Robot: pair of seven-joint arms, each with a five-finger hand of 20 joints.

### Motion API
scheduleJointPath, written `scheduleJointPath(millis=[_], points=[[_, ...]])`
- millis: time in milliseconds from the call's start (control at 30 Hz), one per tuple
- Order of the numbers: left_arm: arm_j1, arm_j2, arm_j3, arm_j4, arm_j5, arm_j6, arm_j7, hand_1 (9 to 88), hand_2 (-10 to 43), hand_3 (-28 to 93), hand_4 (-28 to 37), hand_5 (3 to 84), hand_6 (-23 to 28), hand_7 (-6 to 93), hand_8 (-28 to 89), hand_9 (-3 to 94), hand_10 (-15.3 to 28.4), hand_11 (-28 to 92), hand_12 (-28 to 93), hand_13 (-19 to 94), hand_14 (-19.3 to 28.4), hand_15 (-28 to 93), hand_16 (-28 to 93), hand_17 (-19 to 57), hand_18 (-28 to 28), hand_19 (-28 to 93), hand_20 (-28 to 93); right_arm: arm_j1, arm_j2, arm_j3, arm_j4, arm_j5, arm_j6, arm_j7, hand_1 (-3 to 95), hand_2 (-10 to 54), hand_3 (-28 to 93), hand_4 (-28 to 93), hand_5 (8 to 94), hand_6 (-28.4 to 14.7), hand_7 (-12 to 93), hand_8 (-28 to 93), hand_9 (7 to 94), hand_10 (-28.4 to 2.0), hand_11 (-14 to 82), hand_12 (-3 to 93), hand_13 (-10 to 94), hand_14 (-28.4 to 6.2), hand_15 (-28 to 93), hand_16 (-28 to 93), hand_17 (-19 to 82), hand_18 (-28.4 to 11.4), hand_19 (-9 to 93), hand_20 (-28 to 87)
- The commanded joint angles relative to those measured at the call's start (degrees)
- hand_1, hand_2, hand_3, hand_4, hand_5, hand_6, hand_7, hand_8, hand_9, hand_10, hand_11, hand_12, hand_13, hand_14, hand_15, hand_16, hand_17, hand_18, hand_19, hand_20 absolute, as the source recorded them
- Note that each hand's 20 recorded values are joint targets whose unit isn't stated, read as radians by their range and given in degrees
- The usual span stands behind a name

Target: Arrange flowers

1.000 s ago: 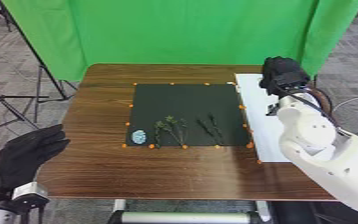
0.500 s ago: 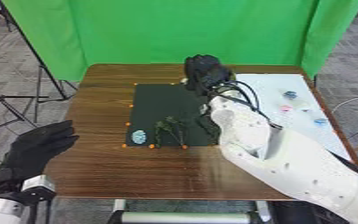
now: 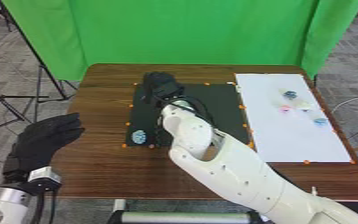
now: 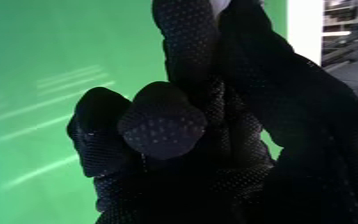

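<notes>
My black-gloved left hand is nearest, fingers relaxed; my black-gloved right hand pinches a small whitish piece over the black rectangular sheet's far-left part
A pale-blue rounded flower head lies at its near-left corner; beyond, small blue, pink and white flower heads dot the white rectangular sheet
</notes>
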Motion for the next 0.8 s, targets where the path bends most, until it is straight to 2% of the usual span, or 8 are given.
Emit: scheduleJointPath(millis=[33, 267, 300, 433, 567, 733, 767, 800], points=[[-2.13, 0.41, 1.55, 0.76, 0.48, -1.11, -0.54, 27.8, 3.4, 84, -15.5, 48.0, 12.6, 21.5, -11, 39.8, 21.0, 34, 9, 27, 28.4, 63, -14, -8.9, 24.4, 61, 11, -1.96, -1.6, -0.65, 0.77, -2.17, -2.49, -0.17, 53.4, -9.5, 79, -28, 82.3, -2.7, 23, 10, 90.7, -10.3, 19.5, 32.9, 85, -4.6, 70, 24, 61, -16.3, 93, 39], [-2.96, 0.58, 1.63, 1.07, 0.32, -1.21, -0.33, 27.7, 3.4, 84, -15.7, 48.0, 12.5, 22.2, -12, 39.8, 20.9, 35, 9, 27, 28.4, 63, -15, -8.8, 24.5, 61, 11, -2.83, -2.07, 0.03, 2.18, -3.21, -4.76, 0.28, 53.7, -9.5, 78, -28, 82.5, -2.7, 22, 10, 90.8, -10.3, 18.7, 33.4, 85, -4.7, 70, 24, 60, -16.6, 93, 39], [-2.81, 1.04, 1.79, 1.09, 0.08, -1.02, 0.09, 27.7, 3.4, 84, -15.7, 48.0, 12.5, 22.2, -12, 39.8, 20.9, 35, 9, 27, 28.4, 63, -15, -8.8, 24.5, 61, 11, -3.19, -2.1, 0.2, 2.25, -3.37, -5.23, 0.28, 53.6, -9.5, 78, -28, 82.4, -2.7, 22, 10, 90.8, -10.3, 18.6, 33.4, 84, -4.8, 70, 24, 60, -16.6, 93, 39], [-3.81, 0.9, 2.3, 1.38, 0.25, -1.27, -0.23, 27.7, 3.5, 84, -15.8, 48.0, 12.5, 22.1, -12, 39.8, 20.9, 35, 9, 27, 28.4, 64, -15, -8.8, 24.5, 61, 11, -4.23, -2.39, 1.05, 2.58, -3.7, -6.36, 0.02, 53.5, -9.5, 78, -28, 82.1, -2.7, 21, 10, 90.5, -10.3, 18.6, 33.6, 84, -5.0, 71, 24, 60, -16.6, 93, 40], [-4.48, 1.72, 2.92, 1.69, -0.14, -1.11, 0.12, 27.7, 3.5, 84, -15.7, 47.9, 12.4, 22.4, -12, 39.9, 20.7, 36, 8, 28, 28.4, 64, -15, -8.8, 24.5, 61, 11, -4.25, -2.52, 1.12, 2.77, -3.02, -6.93, 0.8, 52.2, -9.5, 78, -28, 81.7, -3.1, 21, 10, 90.0, -10.4, 18.7, 33.6, 83, -5.3, 71, 24, 60, -16.8, 93, 39], [-4.82, 1.66, 2.73, 1.81, 0.19, -1.62, -0.3, 27.7, 3.5, 84, -15.7, 47.9, 12.3, 22.9, -12, 39.8, 20.5, 37, 8, 28, 28.4, 65, -15, -8.7, 24.5, 61, 11, -4.14, -2.86, 0.97, 2.69, -2.92, -6.77, 1.65, 49.6, -9.5, 77, -28, 80.9, -3.8, 20, 10, 88.4, -11.1, 20.5, 32.6, 83, -5.4, 71, 24, 60, -16.3, 93, 40], [-4.83, 1.28, 2.56, 1.83, 0.4, -1.88, -0.84, 27.6, 3.5, 84, -15.7, 47.9, 12.3, 22.9, -12, 39.8, 20.6, 37, 8, 28, 28.4, 65, -15, -8.7, 24.5, 62, 11, -4.4, -3.01, 1.22, 2.73, -2.93, -6.84, 1.36, 49.0, -9.5, 77, -28, 80.7, -3.8, 20, 10, 87.9, -11.3, 22.0, 31.2, 83, -5.4, 71, 24, 60, -16.2, 93, 40], [-5.21, 1.49, 2.85, 1.87, 0.32, -1.65, -0.75, 27.6, 3.5, 84, -15.7, 47.9, 12.4, 22.8, -12, 39.7, 20.6, 37, 8, 28, 28.4, 65, -15, -8.7, 24.5, 62, 11, -4.09, -2.93, 0.82, 2.71, -2.56, -6.5, 1.88, 48.6, -9.5, 77, -28, 80.2, -3.9, 20, 10, 87.3, -11.4, 22.7, 30.6, 82, -5.5, 72, 24, 60, -16.1, 93, 40]])
